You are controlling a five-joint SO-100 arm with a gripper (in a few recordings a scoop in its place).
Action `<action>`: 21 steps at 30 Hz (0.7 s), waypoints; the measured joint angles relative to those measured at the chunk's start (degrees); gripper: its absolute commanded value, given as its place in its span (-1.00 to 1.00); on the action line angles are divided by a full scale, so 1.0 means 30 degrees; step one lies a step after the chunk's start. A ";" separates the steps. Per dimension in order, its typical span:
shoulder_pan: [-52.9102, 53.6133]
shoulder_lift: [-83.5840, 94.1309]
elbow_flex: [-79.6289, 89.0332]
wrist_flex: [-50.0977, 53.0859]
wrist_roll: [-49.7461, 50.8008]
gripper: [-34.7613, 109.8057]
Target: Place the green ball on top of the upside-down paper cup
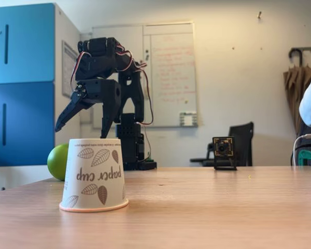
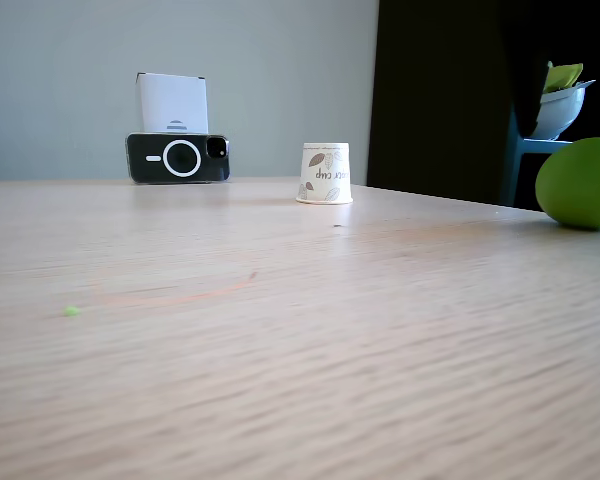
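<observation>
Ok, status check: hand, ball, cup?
Hand open, raised above cup, empty. Green ball on table, apart from cup. Path clear.

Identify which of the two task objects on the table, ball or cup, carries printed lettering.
The upside-down paper cup: white, with brown leaves and inverted "paper cup" lettering. The green ball beside it looks plain lime green.
</observation>
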 measured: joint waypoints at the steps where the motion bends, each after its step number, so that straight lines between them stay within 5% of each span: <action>1: 0.0146 -0.0029 0.0000 -0.0176 -0.0088 0.17; 21: 0.1377 -0.1055 0.2432 -0.3545 -0.0352 0.16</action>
